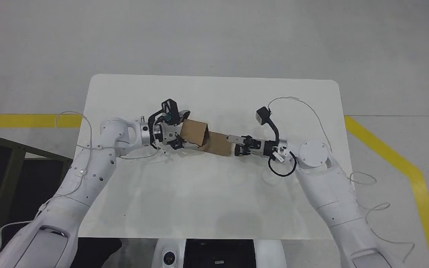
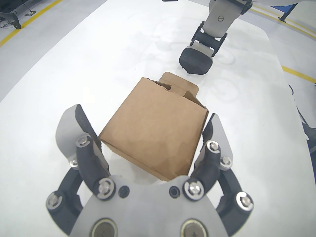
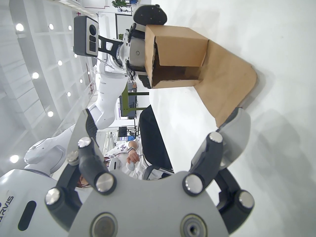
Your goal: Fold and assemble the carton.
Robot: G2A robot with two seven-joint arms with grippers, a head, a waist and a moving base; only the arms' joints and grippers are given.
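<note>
Top view: the brown cardboard carton (image 1: 201, 136) is seen near the middle of the white worktop (image 1: 214, 201), between the 2 end effectors, with the left end effector (image 1: 173, 132) at one end and the right end effector (image 1: 240, 146) at the other.

In the left wrist view, the carton (image 2: 158, 129) is between the fingers of the left end effector (image 2: 145, 114). Its 2 fingers (image 2: 84, 124) are spread on either side of the box body, so the carton is not grasped. The body rests on the worktop (image 2: 74, 62). The far end is partly open, with folded tabs showing at its edge. The right end effector (image 2: 196, 60) is seen just beyond that far end.

In the right wrist view, the open end of the carton (image 3: 177, 40) is turned toward the camera and its dark inside is visible. 1 long flap (image 3: 229, 80) lies flat on the worktop (image 3: 271, 25). The right end effector (image 3: 161, 117) is spread wide and grasps nothing. 1 of its fingers (image 3: 237, 122) is placed at the flap's end; whether it presses on the flap cannot be told.
</note>
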